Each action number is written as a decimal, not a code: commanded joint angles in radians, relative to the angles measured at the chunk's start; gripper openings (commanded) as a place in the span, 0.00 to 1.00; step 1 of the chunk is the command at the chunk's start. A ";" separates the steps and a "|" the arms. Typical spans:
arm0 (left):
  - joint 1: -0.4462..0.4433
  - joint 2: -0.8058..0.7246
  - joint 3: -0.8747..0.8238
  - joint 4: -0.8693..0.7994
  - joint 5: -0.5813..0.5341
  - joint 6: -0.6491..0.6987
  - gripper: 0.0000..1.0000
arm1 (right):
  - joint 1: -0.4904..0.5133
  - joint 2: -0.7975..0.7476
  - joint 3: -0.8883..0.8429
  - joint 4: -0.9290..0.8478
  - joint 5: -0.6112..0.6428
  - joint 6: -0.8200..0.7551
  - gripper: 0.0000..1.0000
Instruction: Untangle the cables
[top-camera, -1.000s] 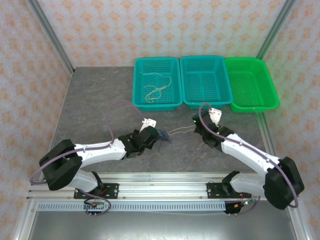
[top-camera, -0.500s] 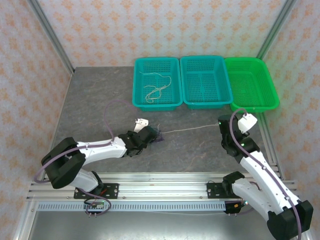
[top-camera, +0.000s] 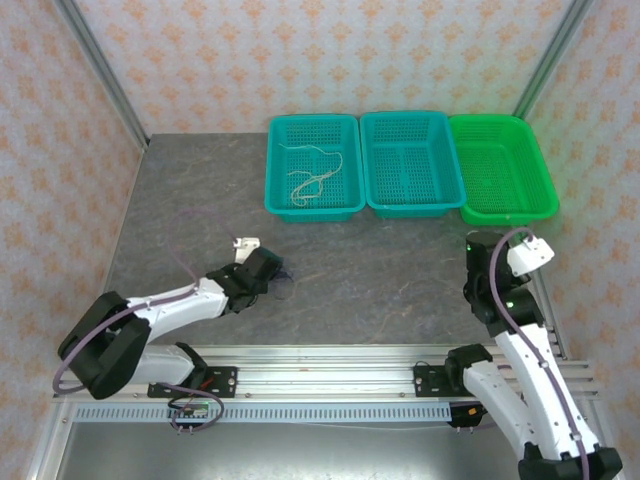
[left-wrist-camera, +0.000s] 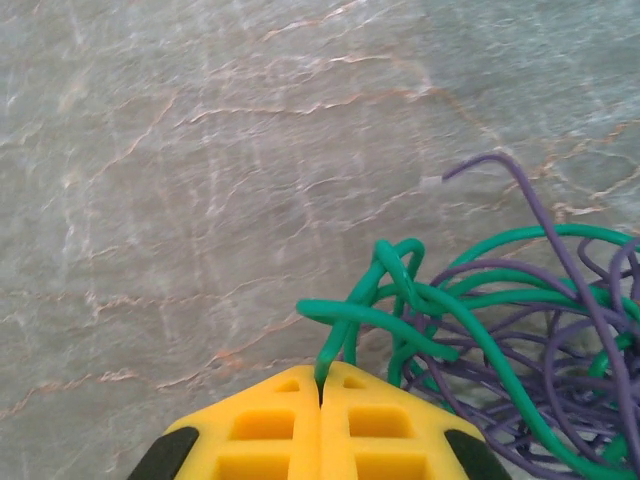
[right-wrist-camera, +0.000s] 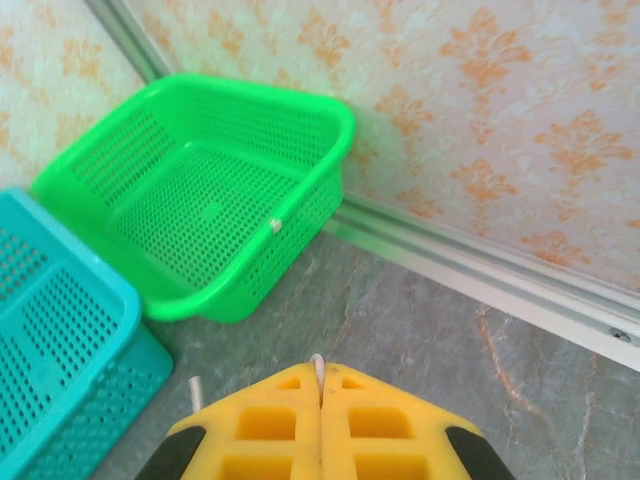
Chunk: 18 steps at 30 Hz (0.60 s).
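Grey counter (top-camera: 180, 200). At its far edge, left teal basket (top-camera: 314, 211) with whitish cables (top-camera: 312, 180), green basket (top-camera: 505, 212) at right. Left hand (left-wrist-camera: 321, 385) clenched on green cable (left-wrist-camera: 370, 315) of green-purple tangle (left-wrist-camera: 540, 380). Right hand (right-wrist-camera: 321, 385), near green basket, pinching thin whitish wire (right-wrist-camera: 317, 362).

Walls: orange-patterned wallpaper (top-camera: 300, 50) is enclosing left, far, right.
Table: grey marbled top (top-camera: 180, 200) is lying evenly lit.
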 joint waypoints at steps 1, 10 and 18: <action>0.007 -0.037 -0.019 0.032 0.051 -0.025 0.00 | -0.010 0.002 -0.023 0.034 -0.101 -0.030 0.00; 0.006 -0.178 -0.076 0.192 0.261 0.016 0.56 | -0.010 0.070 0.085 0.195 -0.659 -0.078 0.00; 0.006 -0.439 -0.021 0.024 0.185 -0.008 0.90 | 0.002 0.171 0.364 0.303 -0.883 -0.057 0.00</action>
